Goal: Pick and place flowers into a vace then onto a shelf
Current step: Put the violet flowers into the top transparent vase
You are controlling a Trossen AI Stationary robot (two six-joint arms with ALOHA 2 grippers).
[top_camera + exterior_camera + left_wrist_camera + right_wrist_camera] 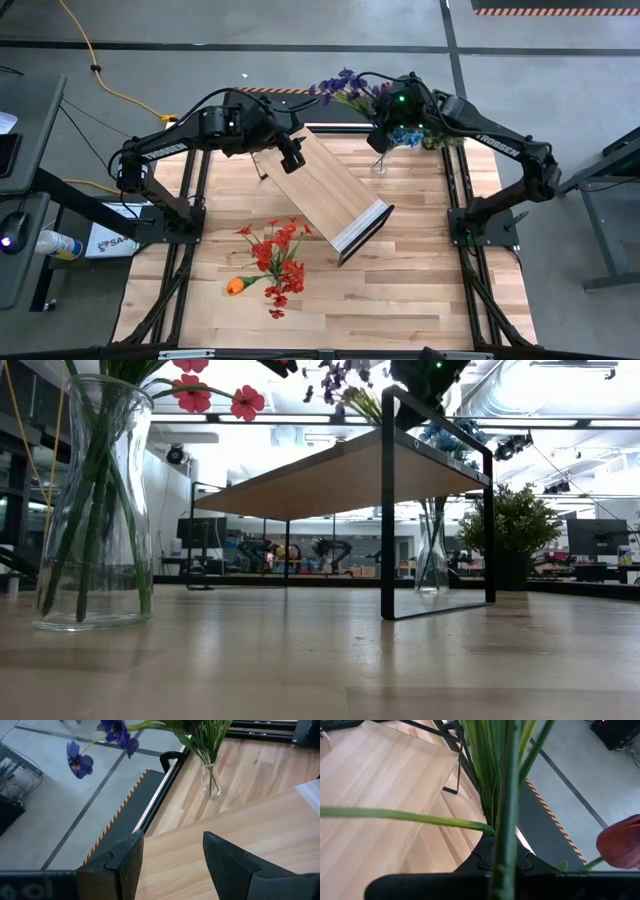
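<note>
A bunch of flowers with purple blooms is held with its green stalks in the air near a small glass vase of blue flowers at the table's far edge. My right gripper, above that vase, is shut on the stalks. A maroon bloom shows beside it. My left gripper is open and hovers over the far-left end of the light-wood shelf, which stands on its dark frame. I see no contact there. A second glass vase with red flowers stands at the near left, next to an orange bloom. My right gripper pinches several green stalks between its two fingers, below the blooms and above the vase's mouth. It comes from above. The stalks are tilted, and their lower ends are in the air, not in the glass vase on the table.
A bushy potted plant stands at the far right. The shelf lies diagonally across the table's middle, white-edged end toward the near right. Bare plank tabletop lies at the near right. Dark table frame rails run along both sides.
</note>
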